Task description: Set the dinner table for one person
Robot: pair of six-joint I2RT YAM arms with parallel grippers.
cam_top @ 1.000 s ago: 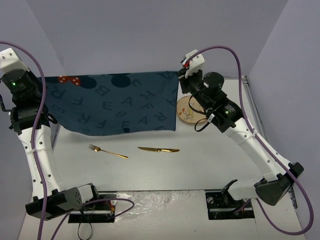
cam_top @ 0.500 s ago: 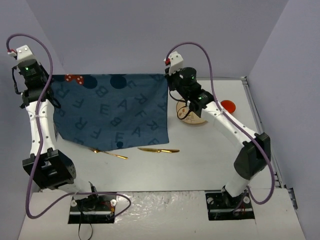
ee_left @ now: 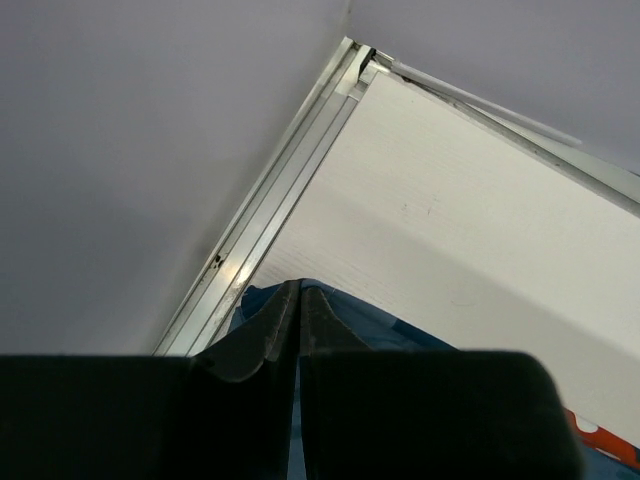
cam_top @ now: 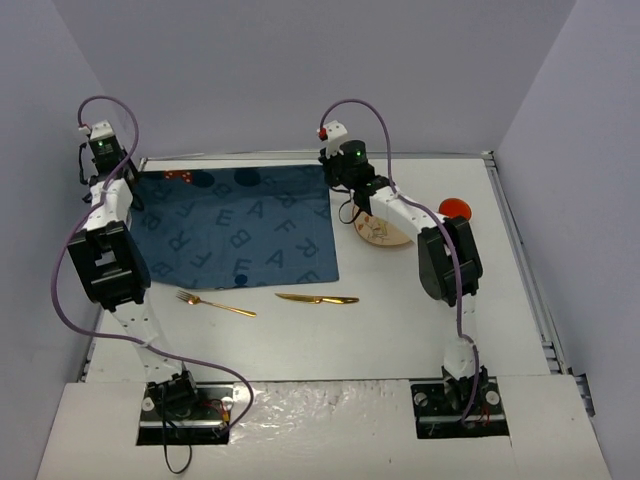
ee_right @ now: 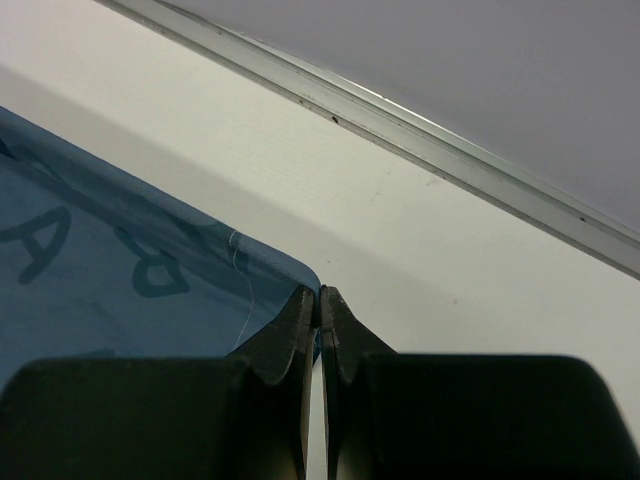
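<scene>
The dark blue placemat (cam_top: 235, 225) printed with letters is held spread over the back left of the white dinner table (cam_top: 400, 330), its far edge still in the air. My left gripper (cam_top: 128, 178) is shut on its far left corner, and in the left wrist view the blue cloth (ee_left: 350, 315) shows pinched between the fingertips (ee_left: 285, 300). My right gripper (cam_top: 328, 170) is shut on the far right corner (ee_right: 280, 265). A gold fork (cam_top: 215, 303) and a gold knife (cam_top: 317, 299) lie just in front of the placemat. A patterned plate (cam_top: 383, 232) sits to its right, partly under the right arm.
A small red round thing (cam_top: 456, 209) sits right of the plate. The metal rim (ee_left: 270, 210) of the table runs close behind both grippers, against the grey walls. Both arm bases stand at the near edge.
Both arms carried the placemat backward and down. It hung lifted a second ago and is now still being lowered, its far edge above the table. The fork, briefly covered by its front edge, shows fully again.
</scene>
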